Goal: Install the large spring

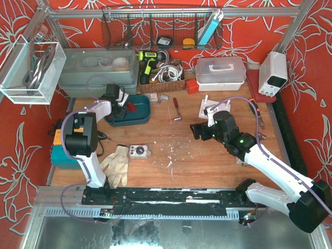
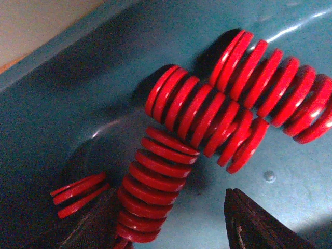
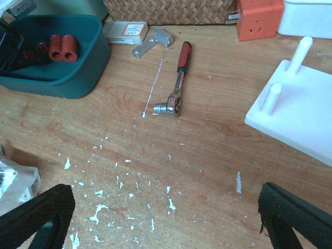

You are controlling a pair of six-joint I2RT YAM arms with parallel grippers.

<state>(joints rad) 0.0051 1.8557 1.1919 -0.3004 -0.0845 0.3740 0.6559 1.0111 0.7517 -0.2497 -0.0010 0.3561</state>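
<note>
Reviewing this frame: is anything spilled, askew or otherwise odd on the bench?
Yes. White flecks are scattered over the wooden table between the arms, like chips or spilled debris. In the teal bin, the red springs lie crosswise in a heap, not lined up. Nothing looks broken.

We were clearly in a workshop: scuffed wooden bench point(image 1: 207, 161), a ratchet wrench point(image 3: 175, 83) lying out, cordless drill point(image 1: 148, 65) in a basket point(image 1: 155, 88), work gloves point(image 1: 116, 163), a bench power supply point(image 1: 273, 72), wire tool rack point(image 1: 161, 31) overhead.

Red springs point(image 2: 192, 111) in teal bin point(image 3: 78, 83); white peg base point(image 3: 295, 109); glove point(image 1: 116, 163) seemingly cream.
</note>
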